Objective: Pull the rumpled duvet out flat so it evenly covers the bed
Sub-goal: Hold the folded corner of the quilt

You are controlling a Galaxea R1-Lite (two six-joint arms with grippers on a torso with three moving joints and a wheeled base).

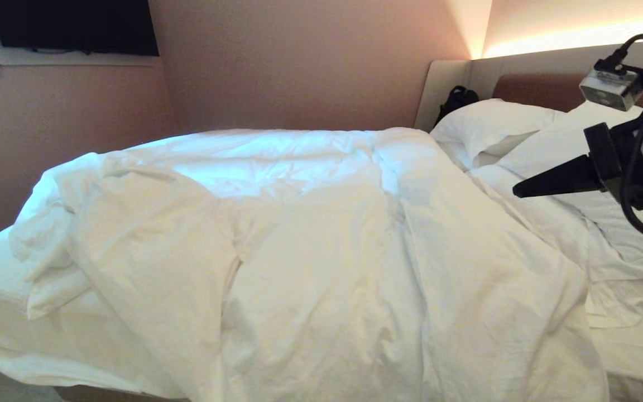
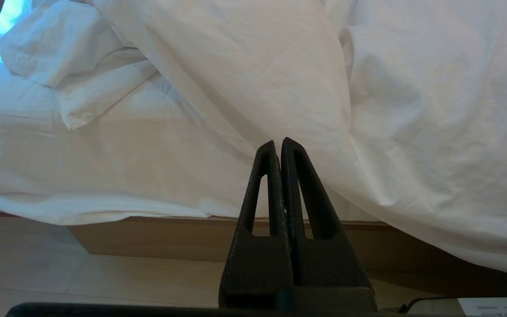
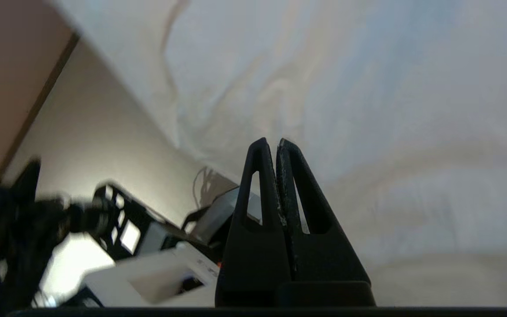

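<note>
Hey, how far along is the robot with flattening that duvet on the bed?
Nothing looks done: the duvet lies bunched and rumpled, leaving sheet bare near the pillows. The right gripper hangs shut and empty above the bed; the left gripper is parked low. Gripping and pulling flat remain.

Head view looks down across the duvet (image 1: 310, 251); left wrist view faces its hanging edge close, low; right wrist view skims it

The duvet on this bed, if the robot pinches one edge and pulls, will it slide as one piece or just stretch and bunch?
The duvet looks soft and floppy: deep folds suggest it would bunch before sliding. Its puffy bulk probably makes it heavy to drag. An edge draping over the bed may tug it floorward.
</note>
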